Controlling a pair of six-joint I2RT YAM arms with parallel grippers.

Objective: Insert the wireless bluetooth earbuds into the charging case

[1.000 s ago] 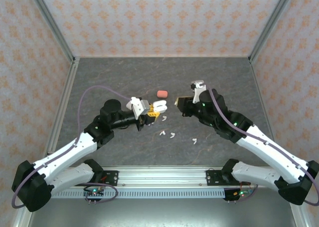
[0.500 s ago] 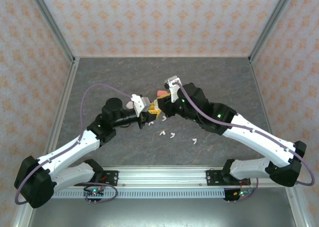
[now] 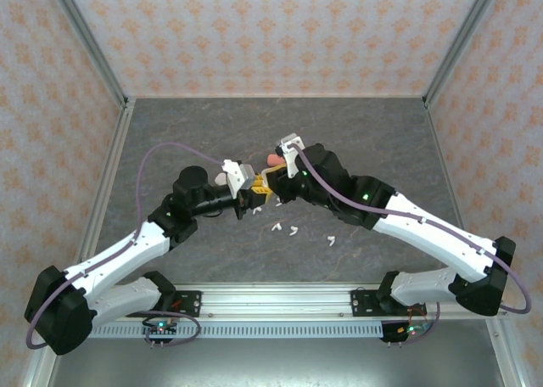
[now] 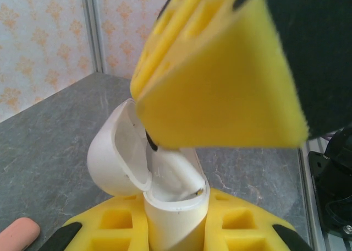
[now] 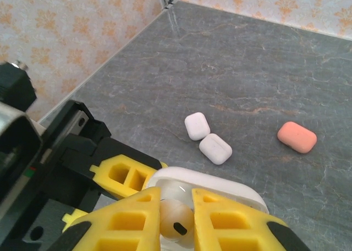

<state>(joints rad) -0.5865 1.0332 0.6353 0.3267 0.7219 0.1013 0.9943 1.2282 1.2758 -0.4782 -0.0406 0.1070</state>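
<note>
My left gripper (image 4: pixel 176 232) is shut on the body of a white charging case (image 4: pixel 177 209), held upright with its lid (image 4: pixel 116 158) hinged open to the left. My right gripper (image 5: pixel 176 221) is shut on a white earbud (image 5: pixel 177 219) and holds it right over the case's open mouth (image 5: pixel 220 186). In the top view the two grippers meet at the table's middle, left (image 3: pixel 253 195) and right (image 3: pixel 268 187). Loose white earbuds lie on the grey table in front of them (image 3: pixel 276 227) (image 3: pixel 293 230) (image 3: pixel 331 239).
A salmon-pink closed case (image 5: pixel 297 136) lies behind the grippers, also seen in the top view (image 3: pixel 273 159). Two white closed cases (image 5: pixel 196 125) (image 5: pixel 215 148) lie side by side under the arms. Patterned walls enclose the grey table (image 3: pixel 382 141) on three sides.
My right arm has swung left from the table's right-centre, bringing its gripper up against the left gripper and the open case. The left arm has barely moved.
</note>
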